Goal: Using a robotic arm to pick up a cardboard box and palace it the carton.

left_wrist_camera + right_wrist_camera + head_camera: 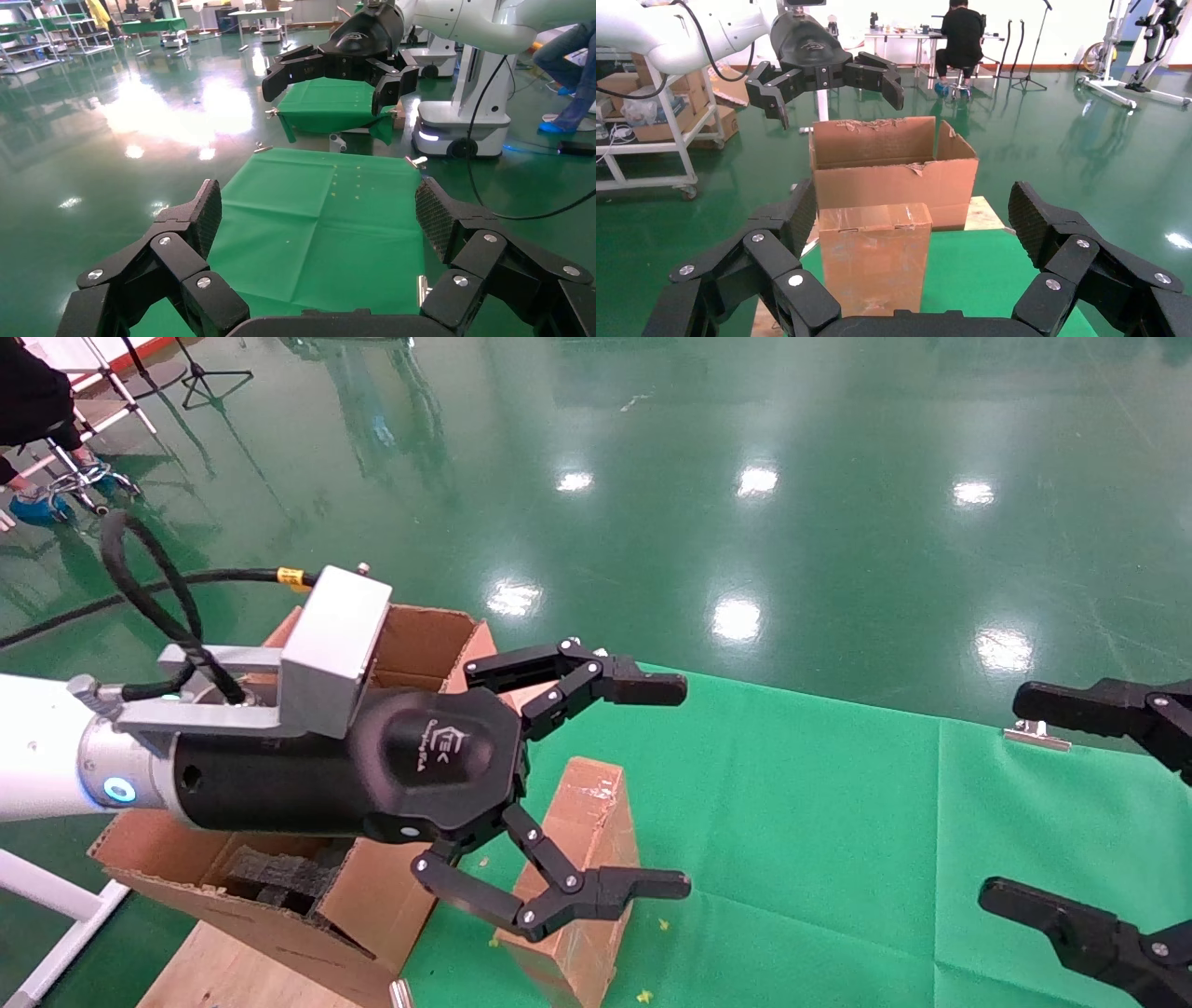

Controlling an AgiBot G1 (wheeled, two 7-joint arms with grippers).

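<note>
The cardboard box, small, brown and taped, stands upright on the green cloth next to the carton. The carton is large, with torn flaps and black foam inside. My left gripper, on the white arm, hovers open and empty above the box and the carton's near side. My right gripper is open and empty at the right edge, facing the box. In the right wrist view the box stands in front of the carton, with my left gripper high above them.
The carton rests on a wooden board. Metal clips hold the cloth's edges. A white frame stands at the lower left. Another robot base and a second green table stand across the glossy green floor.
</note>
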